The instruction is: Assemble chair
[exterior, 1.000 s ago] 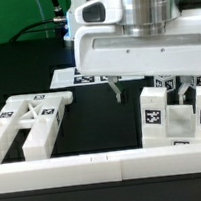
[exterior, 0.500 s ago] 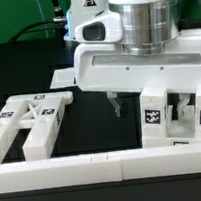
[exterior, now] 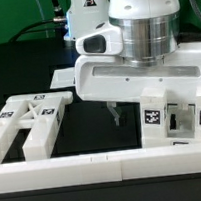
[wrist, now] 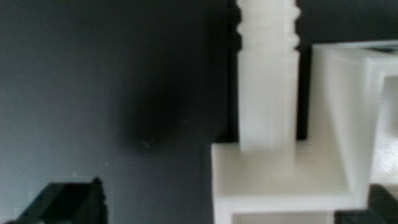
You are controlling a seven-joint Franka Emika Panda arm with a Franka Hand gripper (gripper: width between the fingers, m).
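My gripper (exterior: 140, 114) hangs low over the white chair parts (exterior: 177, 119) at the exterior view's right, which stand upright and carry black-and-white tags. One dark finger (exterior: 113, 116) shows just beside them. In the wrist view my gripper (wrist: 222, 205) is open. Its dark fingertips (wrist: 64, 200) sit far apart, with a white block (wrist: 285, 182) between them and a gap on one side. A ridged white bar leg (wrist: 267, 70) runs away from that block. The slotted back frame (exterior: 28, 120) lies flat at the exterior view's left.
A long white rail (exterior: 96, 168) runs along the table's front. The marker board (exterior: 64, 78) lies at the back, partly behind the arm. Another white part (wrist: 359, 100) lies close beside the bar leg in the wrist view.
The arm has come down: the visible finger has dropped toward the table beside the tagged parts at the right. The parts have not moved.
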